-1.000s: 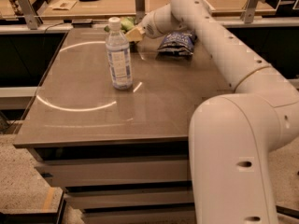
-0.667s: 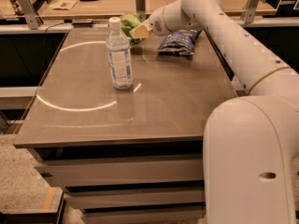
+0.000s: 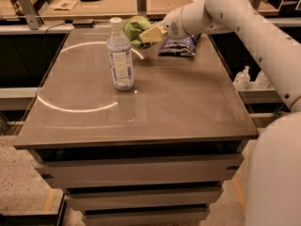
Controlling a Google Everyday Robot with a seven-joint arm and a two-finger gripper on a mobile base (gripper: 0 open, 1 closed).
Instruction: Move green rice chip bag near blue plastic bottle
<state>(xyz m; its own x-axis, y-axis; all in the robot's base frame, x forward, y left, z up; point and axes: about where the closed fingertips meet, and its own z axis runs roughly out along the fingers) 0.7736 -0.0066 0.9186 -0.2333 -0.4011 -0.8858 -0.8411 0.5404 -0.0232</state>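
Note:
The green rice chip bag, light green and crinkled, is at the far side of the table, just behind and to the right of the blue plastic bottle. The bottle stands upright, clear with a white cap and a pale label. My gripper reaches in from the right and its cream fingers are shut on the bag's right edge. The bag is held at about the height of the bottle's shoulder. The bottle hides the bag's lower left part.
A dark blue chip bag lies at the table's far right, under my forearm. Two small clear pump bottles stand on a lower shelf to the right. A wooden counter runs behind the table.
My arm's elbow and shoulder have swung to the right. The gripper and the green bag have stayed behind the bottle, shifting only slightly to the right.

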